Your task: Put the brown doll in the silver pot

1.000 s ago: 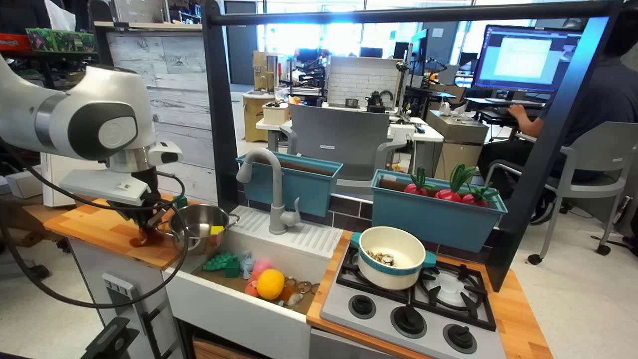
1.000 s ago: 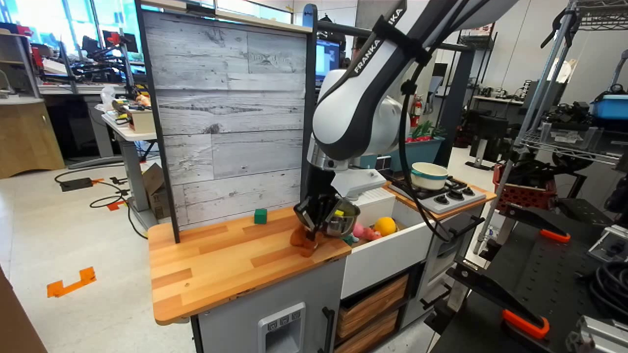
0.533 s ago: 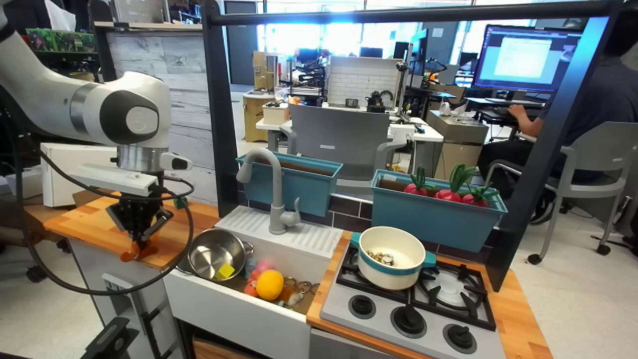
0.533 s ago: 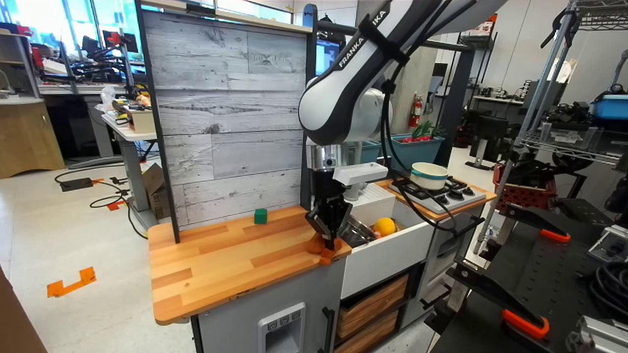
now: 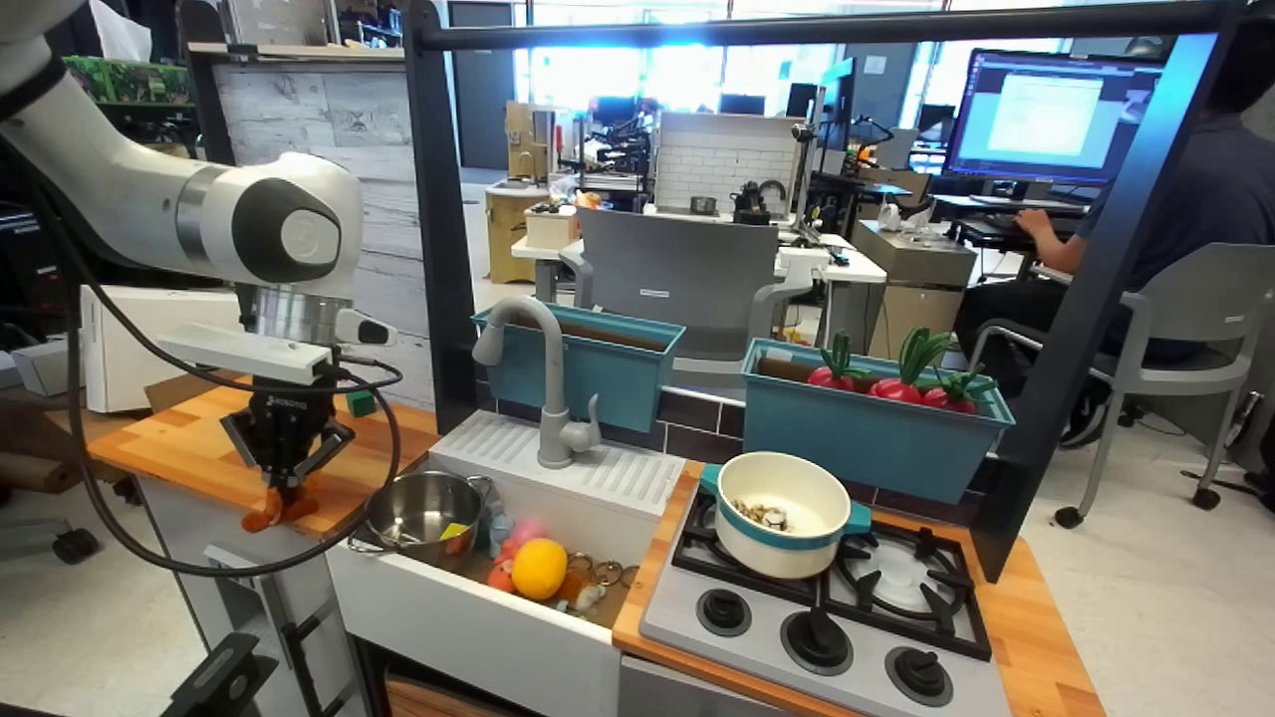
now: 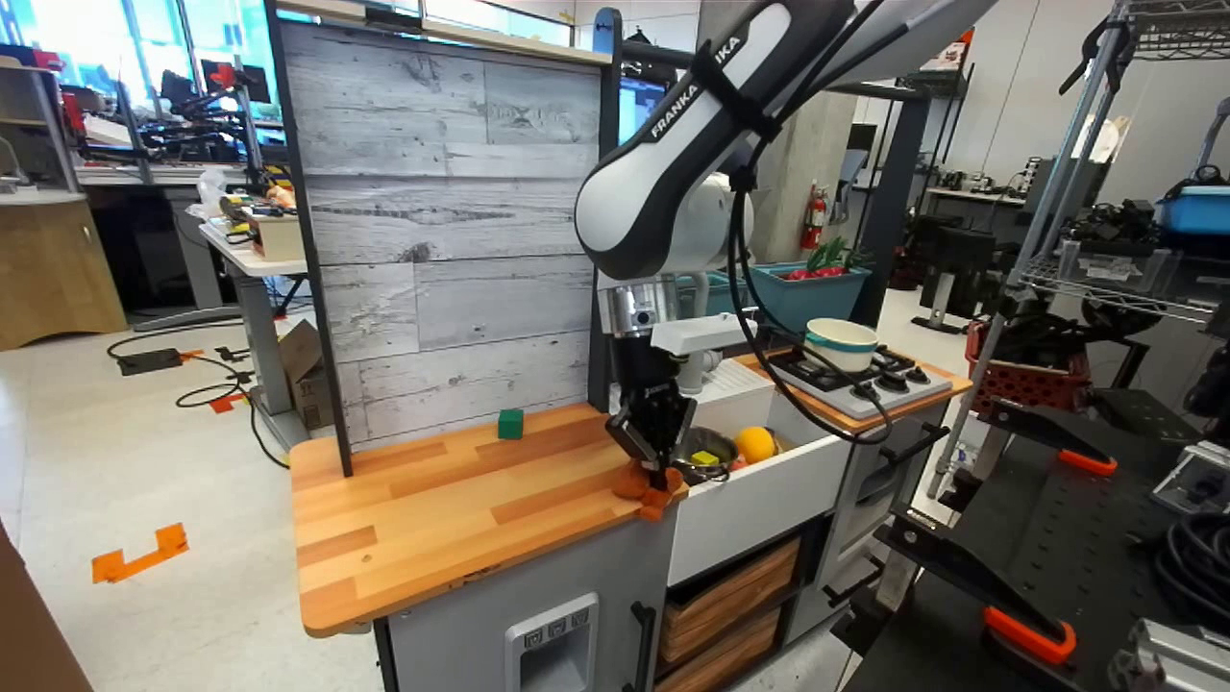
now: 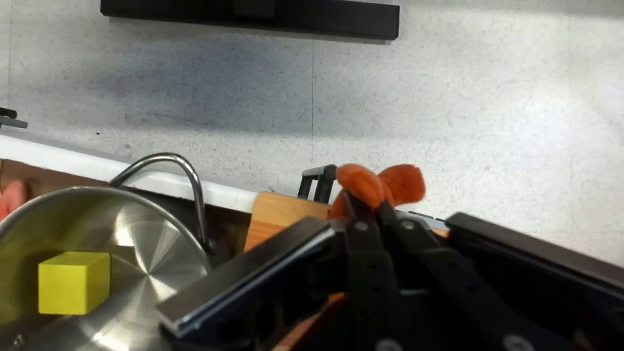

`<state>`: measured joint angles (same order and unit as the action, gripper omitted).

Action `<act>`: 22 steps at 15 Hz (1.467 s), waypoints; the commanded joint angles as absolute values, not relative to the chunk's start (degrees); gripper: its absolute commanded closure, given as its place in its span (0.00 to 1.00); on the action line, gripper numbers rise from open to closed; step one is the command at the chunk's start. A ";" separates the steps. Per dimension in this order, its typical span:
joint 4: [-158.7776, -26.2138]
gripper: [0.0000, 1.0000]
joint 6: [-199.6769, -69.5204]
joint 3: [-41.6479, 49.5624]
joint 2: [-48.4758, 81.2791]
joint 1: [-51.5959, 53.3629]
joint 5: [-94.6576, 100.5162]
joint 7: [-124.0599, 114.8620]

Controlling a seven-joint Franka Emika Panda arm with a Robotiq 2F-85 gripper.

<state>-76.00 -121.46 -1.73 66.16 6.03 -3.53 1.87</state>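
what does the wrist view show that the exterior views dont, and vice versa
Only the wrist view: fan-like glints on the floor of the silver pot.
Only the exterior views: the cream-white pot, stove, round orange toy and green block.
Shared: the gripper holding the brown doll, the silver pot and the yellow block inside it.

White arm (image 5: 154, 214), black cable (image 6: 736, 226), black end effector (image 5: 288, 489)

silver pot (image 7: 156, 253): open above | bare bottom beside yellow block (image 7: 73, 282) | handle (image 7: 187, 168) juts toward counter (image 7: 282, 212)
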 commanded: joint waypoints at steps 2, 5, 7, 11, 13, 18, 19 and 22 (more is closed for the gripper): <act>-79.29 0.99 -131.33 0.43 63.62 3.40 -2.83 -0.27; -84.25 0.99 -141.49 2.42 60.29 -0.24 -3.44 -0.63; -86.87 0.99 -146.86 3.73 59.06 -2.64 -3.55 -0.95; -88.47 0.99 -147.97 5.12 58.53 -5.83 -3.38 -1.48; -90.20 0.99 -148.69 5.40 57.60 -6.43 -3.11 -1.17; -93.73 0.99 -150.73 4.78 55.52 -6.40 -2.23 1.06; -93.62 0.99 -149.58 4.32 55.56 -6.41 -2.15 1.67; -92.72 0.99 -145.59 2.41 56.32 -6.62 -2.08 4.45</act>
